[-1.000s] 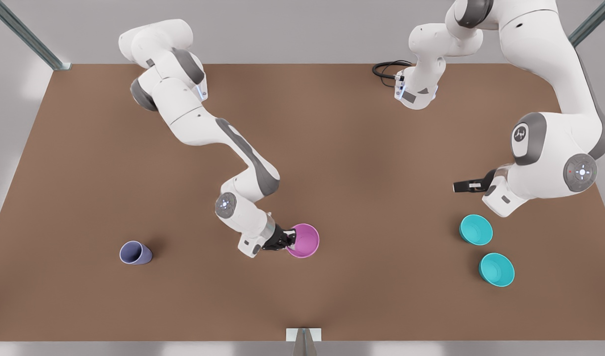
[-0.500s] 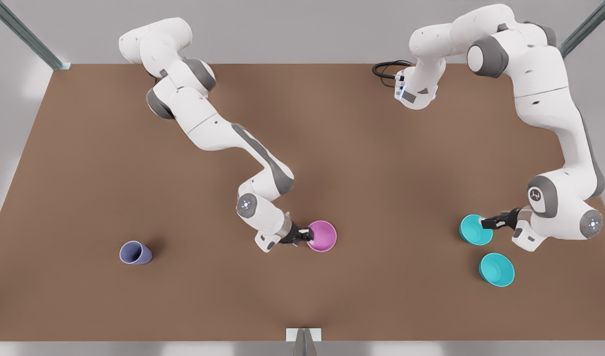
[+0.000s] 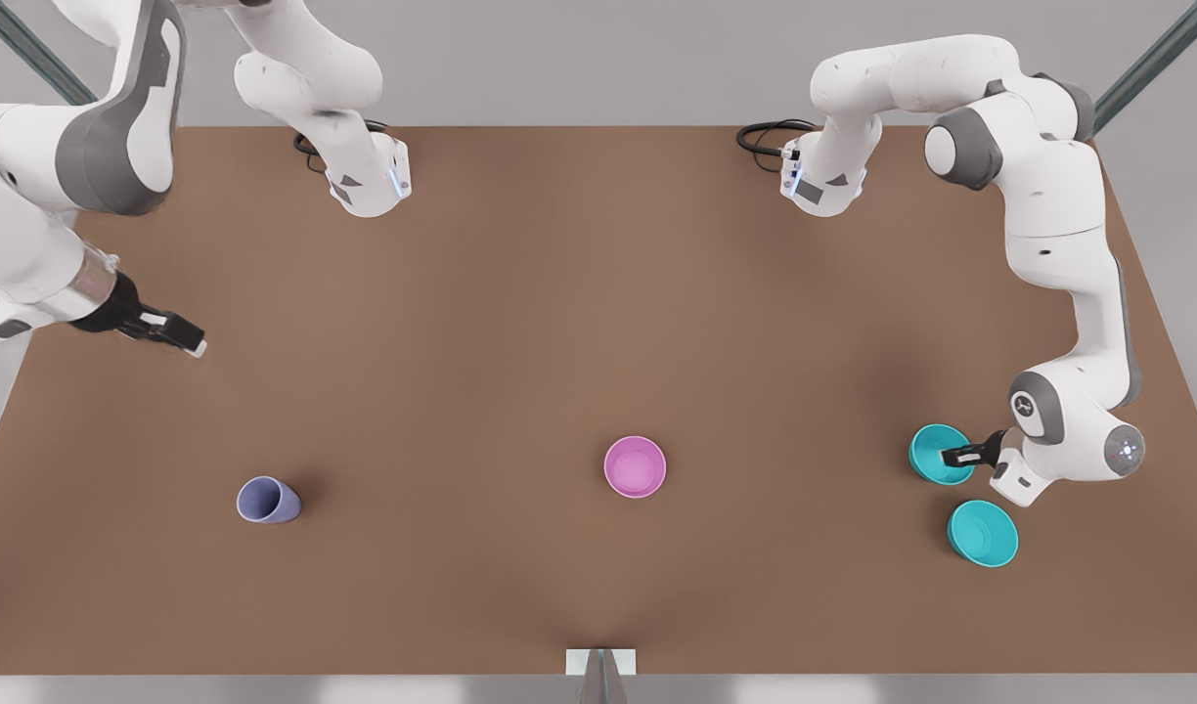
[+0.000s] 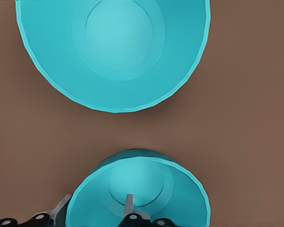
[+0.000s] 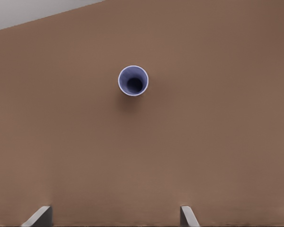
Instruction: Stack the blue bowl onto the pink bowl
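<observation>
Left gripper (image 3: 953,456): on the arm at the front view's right, low over the table, at the rim of the farther of two teal bowls. In the left wrist view one finger (image 4: 129,206) stands inside the bowl and the other (image 4: 61,208) outside its wall, so the rim sits between them at a narrow spread; whether they press the wall I cannot tell.

Blue bowl, small round teal-cyan plastic (image 3: 938,452) (image 4: 137,189): upright on the brown table (image 3: 598,323), toward the front view's right, well apart from the pink bowl.

Second teal-cyan plastic bowl (image 3: 983,533) (image 4: 114,47): same look, upright, just beside the first and apart from it, with bare table between them.

Pink bowl, small round magenta plastic (image 3: 635,466): upright near the table's middle, closer to the front edge, nothing touching it.

Right gripper (image 3: 183,341): on the arm at the front view's left, raised above the table's left side, well apart from every bowl. In the right wrist view its two fingertips (image 5: 38,216) stand wide apart with nothing between them.

Lavender-purple plastic cup (image 3: 267,500) (image 5: 133,81): upright on the table toward the front view's left, open mouth up, below the right gripper's camera.

Black cable (image 3: 767,137): coiled at the far edge by the base of the arm at the front view's right.
</observation>
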